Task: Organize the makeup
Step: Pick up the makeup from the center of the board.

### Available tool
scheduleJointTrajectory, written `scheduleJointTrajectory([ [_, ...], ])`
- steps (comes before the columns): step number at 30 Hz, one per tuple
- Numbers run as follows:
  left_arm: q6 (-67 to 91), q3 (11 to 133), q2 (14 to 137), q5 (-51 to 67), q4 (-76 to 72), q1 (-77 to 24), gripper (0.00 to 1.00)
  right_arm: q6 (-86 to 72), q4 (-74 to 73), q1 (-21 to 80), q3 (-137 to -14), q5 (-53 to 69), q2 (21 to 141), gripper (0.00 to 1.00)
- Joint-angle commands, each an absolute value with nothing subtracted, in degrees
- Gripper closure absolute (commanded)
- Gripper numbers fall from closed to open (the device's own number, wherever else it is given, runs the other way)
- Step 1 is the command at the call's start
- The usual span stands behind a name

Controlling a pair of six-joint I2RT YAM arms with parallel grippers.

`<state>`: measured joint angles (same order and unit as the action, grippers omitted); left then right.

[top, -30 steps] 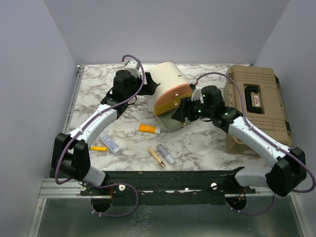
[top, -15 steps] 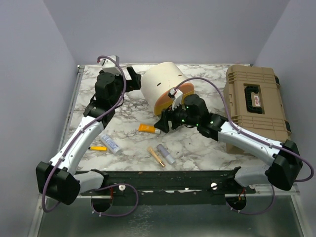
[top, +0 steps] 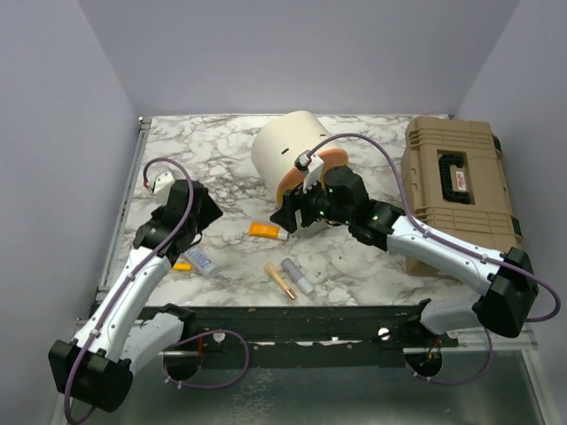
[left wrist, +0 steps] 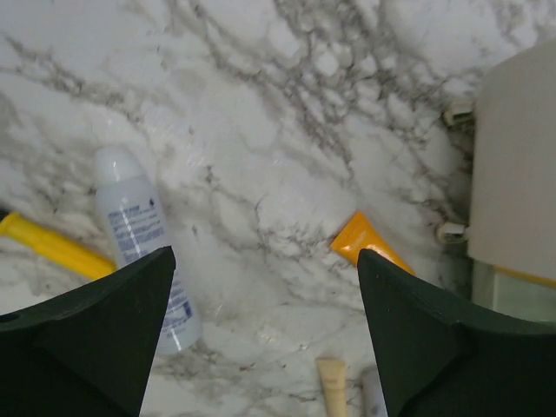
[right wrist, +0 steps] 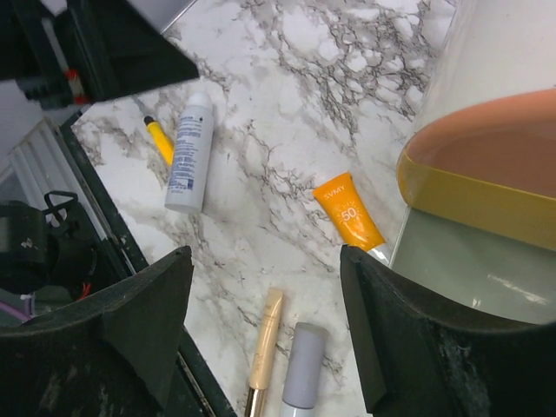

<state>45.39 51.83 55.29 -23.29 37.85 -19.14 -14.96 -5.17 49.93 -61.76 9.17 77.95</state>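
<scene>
The makeup lies on the marble table: an orange tube [top: 266,232], a whitish tube [top: 200,260], a yellow pen [top: 182,266], a gold tube [top: 280,280] and a lilac tube [top: 298,275]. My left gripper [top: 205,217] is open and empty above the table, between the whitish tube [left wrist: 143,234] and the orange tube [left wrist: 369,248]. My right gripper [top: 285,215] is open and empty, hovering above the orange tube [right wrist: 346,208], the gold tube [right wrist: 265,347] and the lilac tube [right wrist: 300,373]. Brushes, palette and cube are out of view.
The cream-and-orange round case [top: 288,150] lies tilted at the back centre, its orange rim [right wrist: 486,174] close to my right gripper. The tan toolbox [top: 461,181] stands shut at the right. The left arm [right wrist: 104,43] shows in the right wrist view.
My left arm swung from the back beside the round case down to the near left, over the tubes. My right gripper moved left a little, still close to the case.
</scene>
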Motion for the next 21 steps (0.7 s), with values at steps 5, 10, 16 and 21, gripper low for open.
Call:
scheduleJointTrajectory([
  [5,59.5,41.2,45.6,-17.3,52.4,-19.2,0.14,-17.9,-4.2,50.2,-60.7,3.7,76.9,0.25],
  [10,60.5,37.9,48.1,-19.1,52.5,-19.3,0.14,-18.9,-5.0,50.1,-60.5,3.1,77.3,0.25],
  [16,62.7,34.0,49.3,-17.9,47.0,-19.3,0.2,-20.9,-8.8,50.2,-61.4,-1.0,77.7,0.25],
  [21,63.9,31.6,51.6,-17.0,43.8,-19.3,0.2,-22.6,-9.4,50.2,-60.6,-2.2,77.3,0.25],
])
